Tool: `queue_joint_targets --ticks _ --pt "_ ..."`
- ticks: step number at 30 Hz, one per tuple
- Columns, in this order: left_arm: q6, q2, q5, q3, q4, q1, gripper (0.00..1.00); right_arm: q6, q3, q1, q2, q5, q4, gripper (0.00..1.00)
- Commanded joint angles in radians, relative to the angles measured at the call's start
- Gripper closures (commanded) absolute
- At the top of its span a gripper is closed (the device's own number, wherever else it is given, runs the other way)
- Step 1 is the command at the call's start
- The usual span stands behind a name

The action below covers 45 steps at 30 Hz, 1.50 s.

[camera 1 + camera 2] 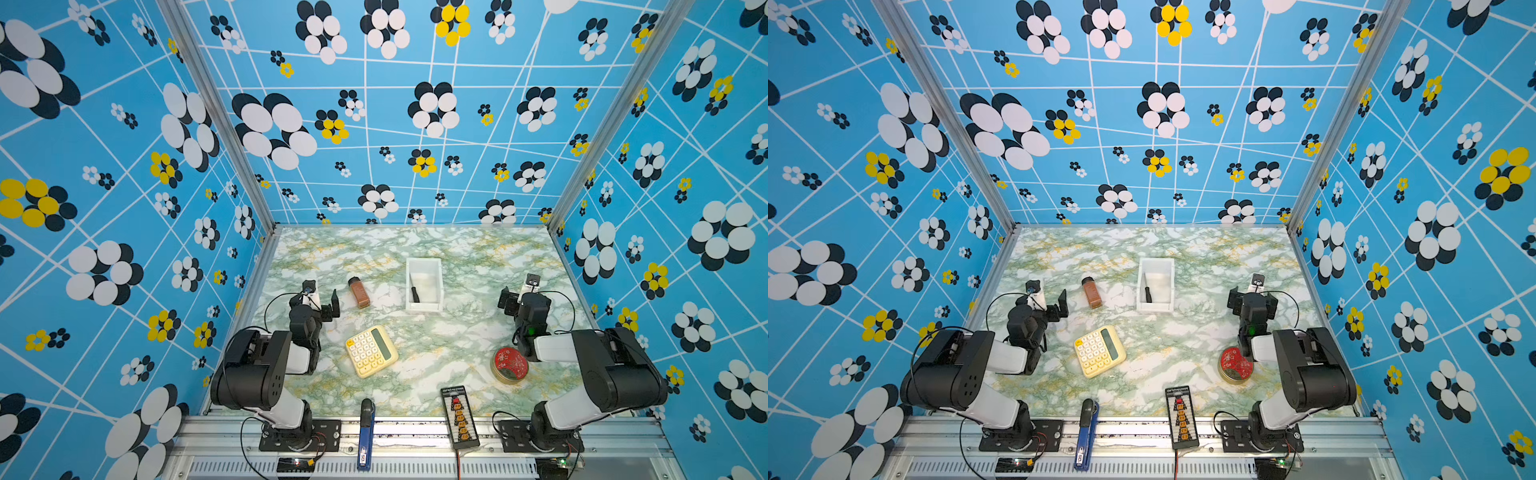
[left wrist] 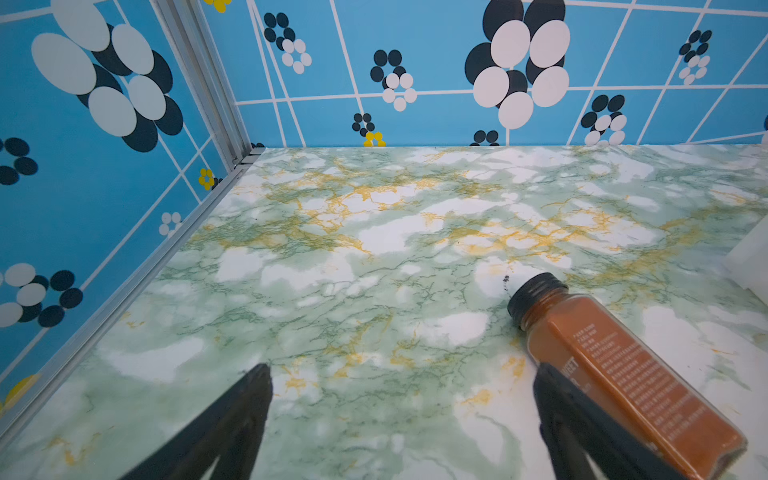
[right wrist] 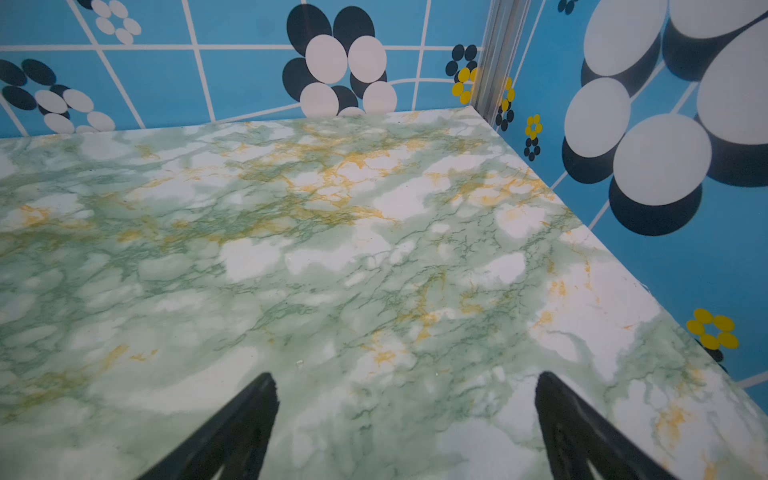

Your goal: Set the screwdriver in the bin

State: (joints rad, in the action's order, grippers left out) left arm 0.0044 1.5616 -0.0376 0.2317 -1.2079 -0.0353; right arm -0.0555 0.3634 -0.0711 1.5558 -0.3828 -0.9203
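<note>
The screwdriver [image 1: 414,294] is lying, seemingly flat, inside the bin [image 1: 424,308], well apart from the right gripper [image 3: 405,386].
Its jaws are gaping wide, holding nothing; its wrist view is showing just table [image 3: 374,249].

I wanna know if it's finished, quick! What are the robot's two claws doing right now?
Left gripper: open, holding nothing.
Right gripper: open, holding nothing.
</note>
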Motion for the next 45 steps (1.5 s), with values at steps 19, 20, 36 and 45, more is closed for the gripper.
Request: queue_joint_targets --ticks 19,20,36,45 --pt "0.023 0.038 0.038 -0.077 -0.19 -0.005 0.01 0.004 0.003 0.004 -0.004 0.007 -0.028 0.01" --pt "0.023 0.039 0.041 -0.075 -0.189 -0.005 0.01 0.004 0.003 0.004 -0.004 0.007 -0.029 0.01" --pt "0.107 0.038 0.264 -0.081 -0.188 -0.008 0.01 0.003 0.004 0.004 -0.004 0.008 -0.028 0.01" --pt "0.108 0.038 0.263 -0.083 -0.189 -0.01 0.01 0.004 0.003 0.003 -0.004 0.008 -0.027 0.01"
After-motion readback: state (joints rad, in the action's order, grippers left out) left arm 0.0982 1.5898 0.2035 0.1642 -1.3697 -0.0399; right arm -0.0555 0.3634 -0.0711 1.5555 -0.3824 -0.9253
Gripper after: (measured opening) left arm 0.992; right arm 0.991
